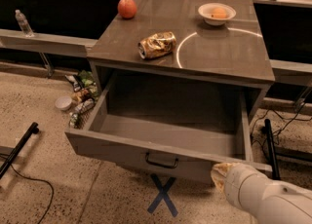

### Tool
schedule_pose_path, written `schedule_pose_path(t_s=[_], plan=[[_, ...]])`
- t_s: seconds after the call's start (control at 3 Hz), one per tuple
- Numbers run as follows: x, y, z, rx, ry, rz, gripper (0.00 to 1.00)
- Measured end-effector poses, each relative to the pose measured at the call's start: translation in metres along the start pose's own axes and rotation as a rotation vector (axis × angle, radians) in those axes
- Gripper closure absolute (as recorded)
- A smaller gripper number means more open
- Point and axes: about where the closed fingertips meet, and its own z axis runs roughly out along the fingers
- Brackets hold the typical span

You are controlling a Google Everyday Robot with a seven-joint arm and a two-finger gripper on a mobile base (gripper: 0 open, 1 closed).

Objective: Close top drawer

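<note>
- The top drawer (109, 146) hangs pulled far out below the front edge of the surface (219, 55), its black handle (162, 161) at the centre of its front.
- The hand (220, 173) is at the right end of the drawer front. Only its tan tip shows, so its grip cannot be told.
- The white arm (265, 199) is cut off at the picture's bottom right.
</note>
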Motion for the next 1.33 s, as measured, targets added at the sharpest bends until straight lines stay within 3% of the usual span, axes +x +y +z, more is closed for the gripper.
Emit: schedule_pose_path(t_s=[0.67, 1.33], plan=[[0.007, -0.040, 0.049, 0.006, -0.028, -0.053, 1.00], [-0.003, -0.077, 0.122, 0.005, -0.040, -0.096, 1.00]])
